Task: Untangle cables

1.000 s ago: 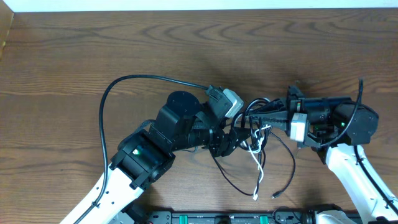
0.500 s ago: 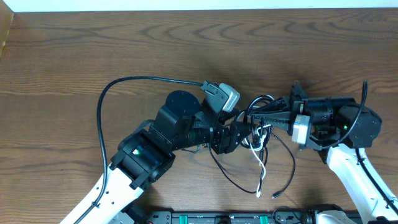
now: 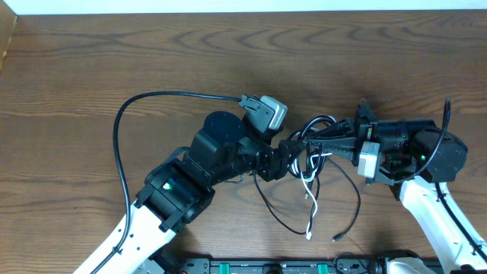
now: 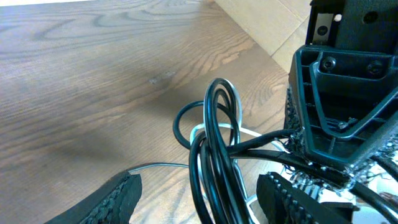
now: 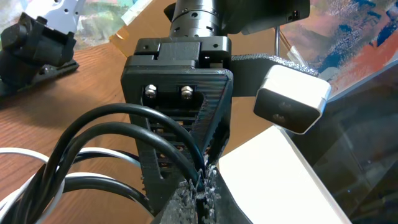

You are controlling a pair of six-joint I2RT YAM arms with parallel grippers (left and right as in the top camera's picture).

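I have the right gripper clamped on the cables, facing the left gripper, whose parted fingers straddle the bundle.

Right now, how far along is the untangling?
Done: little; the cables sit in one knotted bunch, only a white tail and a black tail trailing free. In hand: right gripper shut on black loops; left gripper open astride the bundle. Left: separating every cord.

Left gripper gapes open, facing the right gripper, pinched shut.
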